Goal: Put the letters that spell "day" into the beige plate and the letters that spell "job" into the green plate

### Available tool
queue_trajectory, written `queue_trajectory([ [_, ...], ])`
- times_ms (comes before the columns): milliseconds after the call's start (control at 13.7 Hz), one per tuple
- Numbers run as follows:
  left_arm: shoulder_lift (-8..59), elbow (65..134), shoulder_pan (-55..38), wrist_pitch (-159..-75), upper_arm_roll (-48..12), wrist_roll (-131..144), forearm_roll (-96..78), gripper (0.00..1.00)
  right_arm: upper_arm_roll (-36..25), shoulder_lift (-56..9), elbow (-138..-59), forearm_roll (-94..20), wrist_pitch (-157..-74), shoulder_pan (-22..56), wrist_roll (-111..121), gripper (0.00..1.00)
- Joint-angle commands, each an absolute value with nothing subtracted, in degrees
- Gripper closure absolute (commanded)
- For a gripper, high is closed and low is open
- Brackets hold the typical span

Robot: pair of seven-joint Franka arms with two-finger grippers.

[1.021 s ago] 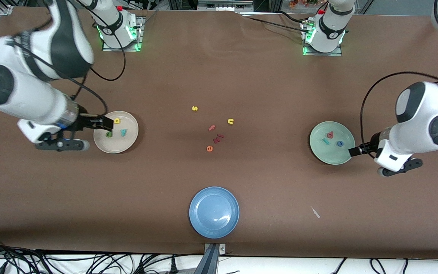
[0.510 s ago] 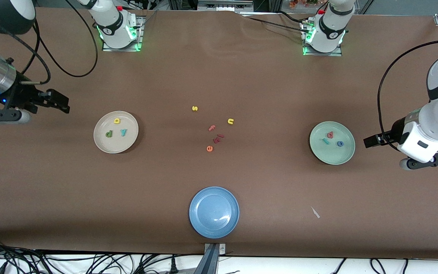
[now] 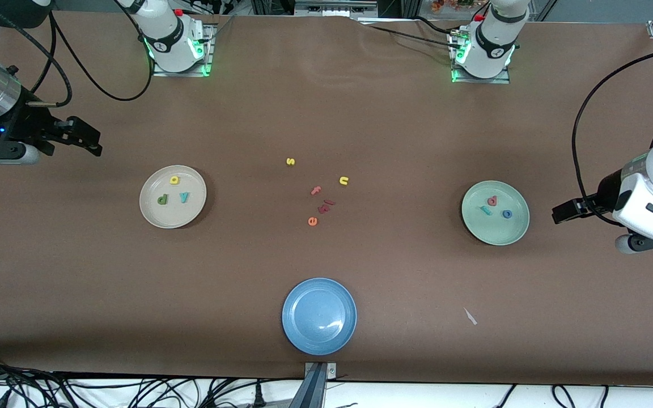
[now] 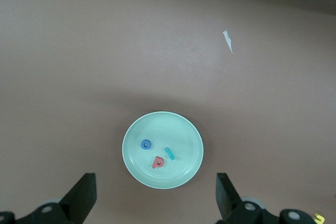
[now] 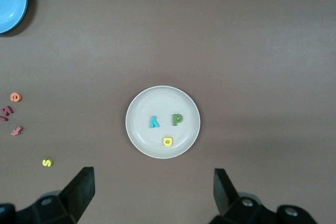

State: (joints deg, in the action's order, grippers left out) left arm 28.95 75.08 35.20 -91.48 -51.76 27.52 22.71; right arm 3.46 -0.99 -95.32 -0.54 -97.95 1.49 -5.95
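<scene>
Presently, both empty grippers are held away from the letters in the plates. The table (image 3: pixel 360 113) is covered in brown. The right gripper (image 3: pixel 85 141) is held over bare table at the right arm's end, fingers spread, nothing grasped. The left gripper (image 3: pixel 564 212) is held over bare table at the left arm's end, just beside the green plate (image 3: pixel 516 226), fingers likewise spread and unloaded. The blue plate (image 3: pixel 304 328) is set nearest the front camera, mid-table.

The beige plate (image 3: pixel 153 215) is placed toward the right arm's end; in it are laid the yellow "a" (image 3: pixel 174 180), green "d" (image 3: pixel 162 199) and teal "y" (image 3: pixel 183 196), apart from one another. In the green plate are laid the pinkish-red "b" (image 3: pixel 492 200), teal "j" (image 3: pixel 486 210) and blue "o" (image 3: pixel 507 213).

Mid-table, loose letters are recorded: yellow "s" (image 3: pixel 290 161), yellow "u" (image 3: pixel 343 181), pink "f" (image 3: pixel 316 190), dark red pieces (image 3: pixel 325 206), orange "e" (image 3: pixel 312 221). A white scrap (image 3: pixel 470 316) is noted near the front edge.
</scene>
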Motion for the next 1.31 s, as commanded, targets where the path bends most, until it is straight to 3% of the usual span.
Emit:
queue_trajectory([
  [0,29.8,72.8,34.4,-90.3,-52.2,25.9,23.3,0.00,1.2,0.1,-96.9,-1.9,-99.3,3.2,-6.2,0.00],
  [292,29.7,69.3,27.2,-89.9,-44.1,20.5,20.6,0.00,3.9,-0.5,-96.5,-1.4,-98.6,0.6,-5.2,0.00],
  [438,27.8,68.3,21.2,-89.7,-34.1,16.0,15.1,0.00,4.6,-0.5,-96.5,-1.5,-98.5,-0.3,-5.1,0.00],
  [656,23.6,69.2,5.3,-89.9,-11.6,11.9,5.1,0.00,4.4,-1.8,-95.2,-1.7,-98.5,-0.3,-4.8,0.00],
  [802,22.8,69.8,-1.4,-89.9,-0.8,5.0,0.3,0.00,4.4,-2.1,-95.1,-1.3,-98.5,-0.2,-4.7,0.00],
  [1240,22.9,70.8,-2.3,-89.6,-0.4,2.0,0.3,0.00,4.5,-2.0,-95.0,-0.9,-98.3,-0.1,-5.1,0.00],
])
